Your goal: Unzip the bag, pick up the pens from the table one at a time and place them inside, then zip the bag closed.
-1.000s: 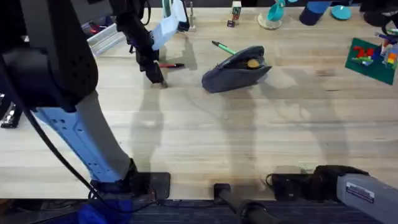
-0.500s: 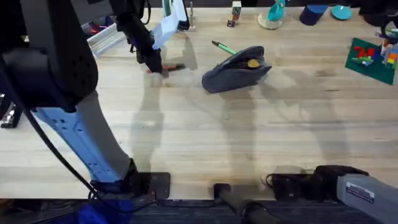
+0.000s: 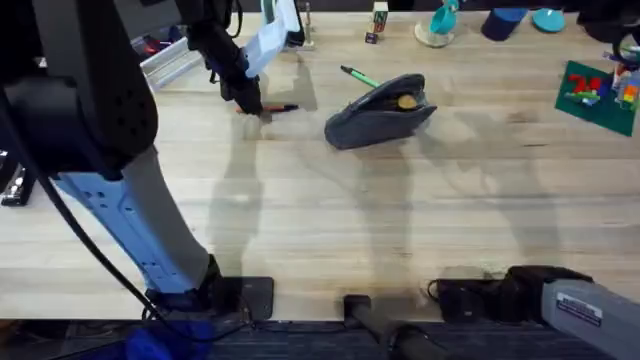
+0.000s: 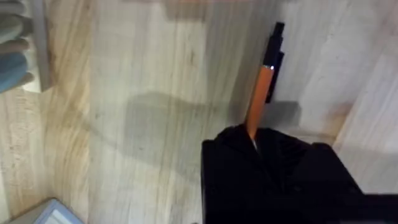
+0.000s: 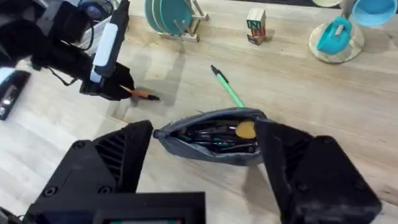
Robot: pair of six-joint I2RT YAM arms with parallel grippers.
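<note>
The grey-blue bag (image 3: 378, 118) lies on the table (image 3: 330, 220) at the far middle, its zipper open, with dark items and a yellow round thing inside (image 5: 245, 129). The light green pen (image 3: 359, 76) rests just behind the bag (image 5: 214, 140). The orange pen (image 3: 277, 107) lies left of the bag; its black end (image 4: 274, 43) points away from my left gripper (image 3: 250, 102), which is shut on the pen's other end (image 4: 254, 124). My right gripper (image 5: 205, 134) hovers near the right base, open wide, both fingers (image 5: 127, 158) framing the bag from a distance.
A rack of teal plates (image 5: 172, 15), a small block (image 5: 255, 26) and a teal cup on a round stand (image 5: 336, 36) line the far edge. A green baseplate with bricks (image 3: 598, 95) sits far right. A metal rack (image 3: 165, 62) stands behind my left gripper.
My left gripper stayed at the orange pen's end and shut on it. The pen shifted slightly. The right arm stayed still.
</note>
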